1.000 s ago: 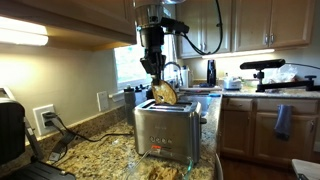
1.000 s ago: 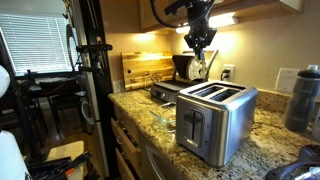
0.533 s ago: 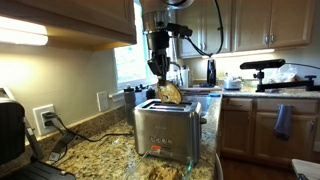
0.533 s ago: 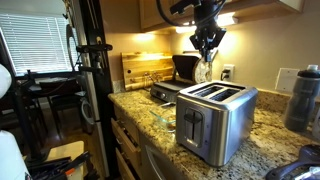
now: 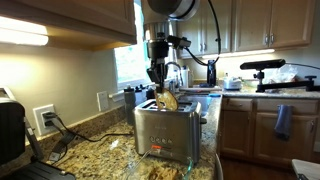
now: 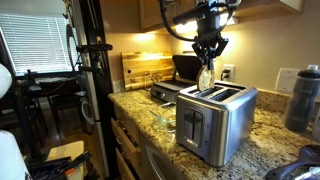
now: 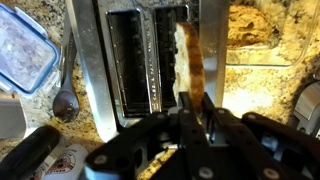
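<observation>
Both exterior views face the toaster from roughly its own height, on different sides. The wrist view looks straight down onto it, close; all share it.

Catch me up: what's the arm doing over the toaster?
The arm's pincer is shut on a slice of bread, gripping it by the top edge and holding it upright over the toaster on the granite counter. In the wrist view the slice lines up with one slot, its lower edge at or just inside the mouth. The other slot is empty. Most of the slice is above the toaster, so it is not seated.
</observation>
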`<action>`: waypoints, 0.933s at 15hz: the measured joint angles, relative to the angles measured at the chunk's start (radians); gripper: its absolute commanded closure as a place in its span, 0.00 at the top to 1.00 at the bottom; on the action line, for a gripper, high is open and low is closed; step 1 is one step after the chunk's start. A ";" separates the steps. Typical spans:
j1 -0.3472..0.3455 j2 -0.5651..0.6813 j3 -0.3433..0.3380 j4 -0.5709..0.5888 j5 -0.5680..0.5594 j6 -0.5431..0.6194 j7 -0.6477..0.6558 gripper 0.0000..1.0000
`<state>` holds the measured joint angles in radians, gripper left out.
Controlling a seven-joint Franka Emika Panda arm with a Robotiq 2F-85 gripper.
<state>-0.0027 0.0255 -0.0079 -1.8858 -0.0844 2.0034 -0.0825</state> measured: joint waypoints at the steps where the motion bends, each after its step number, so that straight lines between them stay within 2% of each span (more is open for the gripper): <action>1: 0.000 0.005 0.000 -0.006 0.002 0.021 -0.007 0.44; 5: 0.000 0.013 0.001 -0.020 0.002 0.072 -0.042 0.70; 9: 0.000 0.013 0.002 -0.020 0.004 0.056 -0.054 0.96; 11: 0.000 0.011 0.001 -0.014 0.005 0.019 -0.054 1.00; 14: -0.001 0.000 -0.001 0.006 0.005 -0.049 -0.054 1.00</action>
<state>-0.0037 0.0260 -0.0092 -1.8794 -0.0798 1.9547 -0.1369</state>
